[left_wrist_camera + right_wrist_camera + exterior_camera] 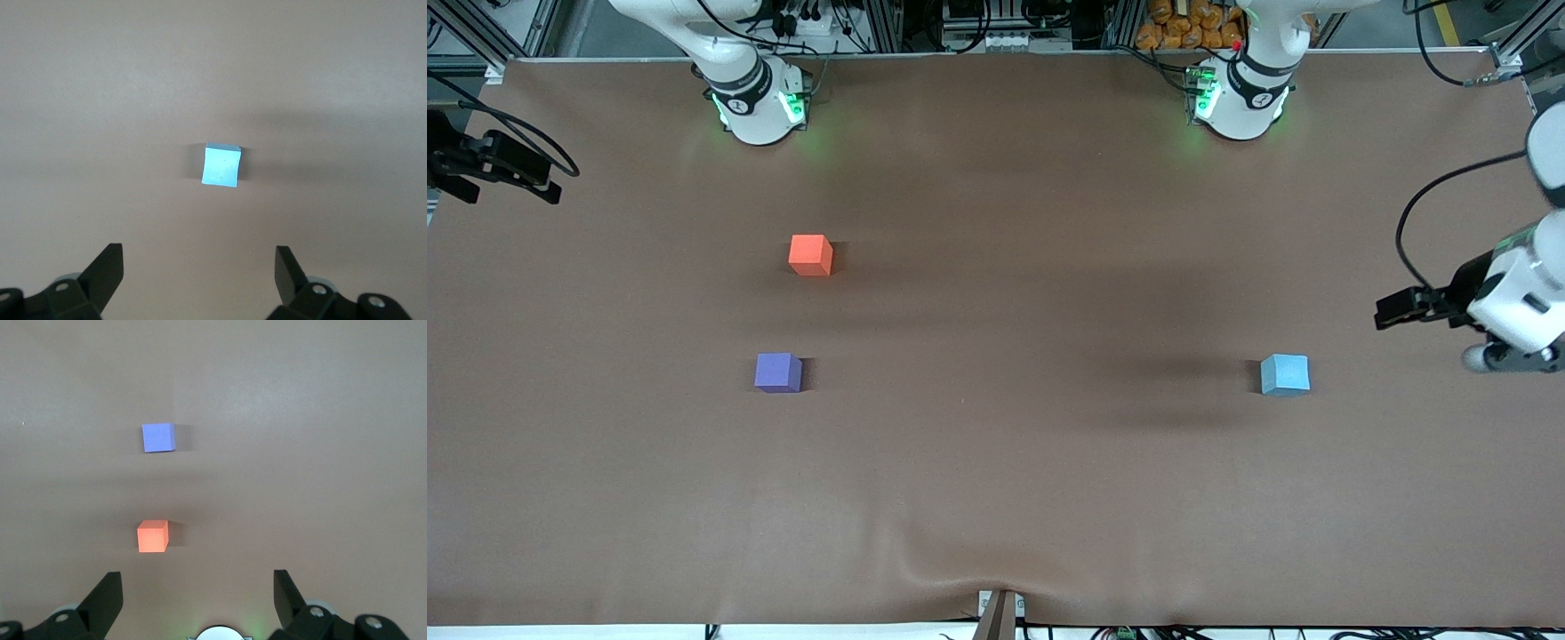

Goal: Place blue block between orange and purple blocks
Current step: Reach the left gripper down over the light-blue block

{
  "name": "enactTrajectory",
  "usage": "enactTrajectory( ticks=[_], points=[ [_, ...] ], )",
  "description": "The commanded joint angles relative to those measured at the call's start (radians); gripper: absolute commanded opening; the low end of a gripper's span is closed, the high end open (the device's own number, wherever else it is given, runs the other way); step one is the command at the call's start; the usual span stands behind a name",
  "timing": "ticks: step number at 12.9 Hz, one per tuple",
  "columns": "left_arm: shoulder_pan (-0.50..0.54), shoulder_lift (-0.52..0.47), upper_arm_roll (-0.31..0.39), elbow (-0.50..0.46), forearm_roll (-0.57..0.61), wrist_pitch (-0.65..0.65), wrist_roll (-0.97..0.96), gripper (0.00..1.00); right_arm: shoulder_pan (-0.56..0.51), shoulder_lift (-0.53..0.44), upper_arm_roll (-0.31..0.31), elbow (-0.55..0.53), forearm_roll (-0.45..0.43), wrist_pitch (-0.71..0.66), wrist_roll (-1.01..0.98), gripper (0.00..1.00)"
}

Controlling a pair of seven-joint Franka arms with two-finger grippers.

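The small matte sky-blue cube (1285,374) sits alone toward the left arm's end of the bench (996,498). The violet-purple matte cube (777,372) lies toward the right arm's end, level with it, and the orange-red matte cube (811,255) sits farther back, a gap between them. The left gripper (199,267) hangs high over the bench near the blue cube, fingers (107,270) spread wide and empty. The right gripper (197,587) waits above the two cubes, fingers spread and empty.

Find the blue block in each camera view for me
Front view: blue block on the brown table cover, toward the left arm's end.
Left wrist view: same block mid-picture, ahead of the open left gripper.
Right wrist view: not in it.
Shared landmark: the brown table cover.
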Motion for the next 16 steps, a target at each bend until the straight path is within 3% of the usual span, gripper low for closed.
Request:
enactTrajectory(
  ticks=[1,5,10,16],
  points=[
    [0.005,0.030,-0.006,-0.065,0.035,0.090,0.020,1.00,-0.015,0.004,0.011,0.010,-0.002,-0.011,-0.009,1.00],
    [-0.010,0.069,-0.018,-0.225,0.054,0.346,0.020,1.00,-0.015,0.004,0.013,0.009,-0.001,-0.011,-0.007,1.00],
    [-0.024,0.132,-0.034,-0.357,0.052,0.499,0.008,1.00,-0.016,0.004,0.013,0.007,0.001,-0.017,-0.007,1.00],
    [-0.016,0.229,-0.032,-0.363,0.052,0.603,-0.021,1.00,-0.021,0.006,0.008,0.006,0.022,-0.022,-0.007,1.00]
  ],
)
